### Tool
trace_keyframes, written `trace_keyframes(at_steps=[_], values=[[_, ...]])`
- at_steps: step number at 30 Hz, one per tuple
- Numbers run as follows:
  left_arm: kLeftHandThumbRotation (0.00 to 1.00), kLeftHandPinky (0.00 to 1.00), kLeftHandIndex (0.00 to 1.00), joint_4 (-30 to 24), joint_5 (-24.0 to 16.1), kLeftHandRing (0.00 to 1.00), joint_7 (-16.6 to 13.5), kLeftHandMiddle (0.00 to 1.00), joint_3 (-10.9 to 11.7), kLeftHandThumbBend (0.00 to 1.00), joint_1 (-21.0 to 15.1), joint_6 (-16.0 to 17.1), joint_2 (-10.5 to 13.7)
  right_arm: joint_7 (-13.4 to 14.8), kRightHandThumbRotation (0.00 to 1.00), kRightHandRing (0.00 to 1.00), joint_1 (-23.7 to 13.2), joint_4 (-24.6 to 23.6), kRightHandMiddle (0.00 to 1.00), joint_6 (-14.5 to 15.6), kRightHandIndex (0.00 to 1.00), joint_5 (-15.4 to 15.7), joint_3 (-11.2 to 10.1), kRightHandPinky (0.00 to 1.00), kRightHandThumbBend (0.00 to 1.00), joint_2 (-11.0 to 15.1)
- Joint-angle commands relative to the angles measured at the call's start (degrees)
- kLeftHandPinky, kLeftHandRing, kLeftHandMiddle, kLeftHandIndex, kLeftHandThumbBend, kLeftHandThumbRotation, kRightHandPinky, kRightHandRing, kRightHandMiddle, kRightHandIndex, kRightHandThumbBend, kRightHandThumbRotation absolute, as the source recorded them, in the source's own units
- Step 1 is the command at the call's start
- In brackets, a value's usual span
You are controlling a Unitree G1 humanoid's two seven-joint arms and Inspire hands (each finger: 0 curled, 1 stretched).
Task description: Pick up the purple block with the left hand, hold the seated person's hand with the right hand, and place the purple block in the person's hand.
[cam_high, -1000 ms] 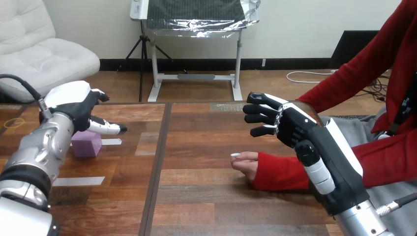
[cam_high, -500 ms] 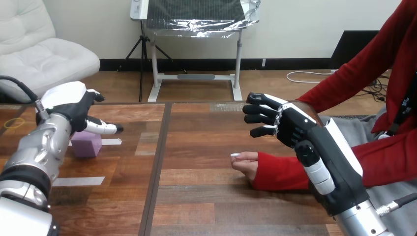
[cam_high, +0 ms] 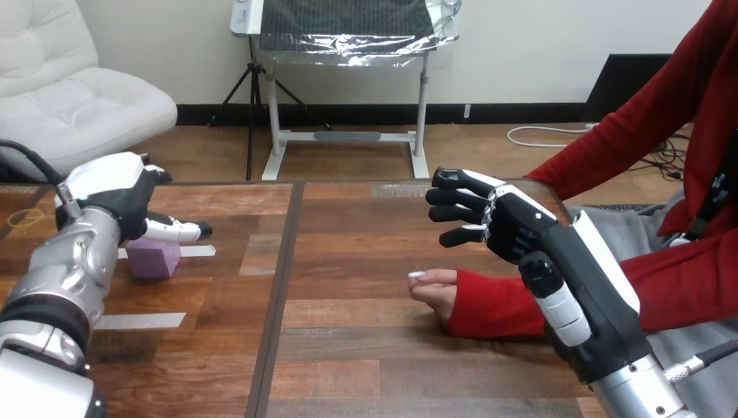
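Across the wooden table [cam_high: 365,348], the left hand [cam_high: 122,193] has slid a little toward the view's left since a second ago, while the right hand [cam_high: 522,231] has barely shifted, its fingers [cam_high: 452,196] spread and lightly bent, gripping nothing. Below those fingers and apart from them, the person's hand [cam_high: 435,287] rests on the wood in a loose curl. Smallest, the purple block [cam_high: 155,259] sits on the table just under the left hand's relaxed, open fingers [cam_high: 174,231], which hold nothing; whether they touch its top I cannot tell.
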State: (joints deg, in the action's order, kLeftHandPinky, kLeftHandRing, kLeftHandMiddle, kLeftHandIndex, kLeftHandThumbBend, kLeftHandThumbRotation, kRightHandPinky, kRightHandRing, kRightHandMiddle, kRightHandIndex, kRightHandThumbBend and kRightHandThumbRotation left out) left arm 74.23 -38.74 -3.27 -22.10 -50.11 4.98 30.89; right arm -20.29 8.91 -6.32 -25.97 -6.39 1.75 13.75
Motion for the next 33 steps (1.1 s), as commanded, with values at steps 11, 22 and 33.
trace_keyframes(at_steps=[11, 22, 33], values=[[0.65, 0.91, 0.91, 0.7, -0.5, 0.92, -0.1, 0.94, -1.3, 0.66, -3.9, -1.7, -1.9, 0.3, 1.0, 0.77, -2.4, -1.2, 0.8, -1.2, 0.82, 0.0, -0.7, 0.67, 1.0, 0.0], [0.7, 0.92, 0.93, 1.1, -1.4, 0.94, 1.4, 0.95, -3.1, 0.67, -4.2, -3.3, -2.7, 0.5, 1.0, 0.77, -1.7, -2.4, 0.8, -0.7, 0.81, 0.2, -0.8, 0.67, 1.0, 0.0], [0.71, 0.92, 0.93, 1.0, -1.8, 0.94, 2.6, 0.96, -3.6, 0.68, -4.3, -4.1, -3.2, 0.7, 1.0, 0.77, -1.4, -3.1, 0.79, -0.3, 0.81, 0.2, -0.9, 0.67, 1.0, 0.0]])
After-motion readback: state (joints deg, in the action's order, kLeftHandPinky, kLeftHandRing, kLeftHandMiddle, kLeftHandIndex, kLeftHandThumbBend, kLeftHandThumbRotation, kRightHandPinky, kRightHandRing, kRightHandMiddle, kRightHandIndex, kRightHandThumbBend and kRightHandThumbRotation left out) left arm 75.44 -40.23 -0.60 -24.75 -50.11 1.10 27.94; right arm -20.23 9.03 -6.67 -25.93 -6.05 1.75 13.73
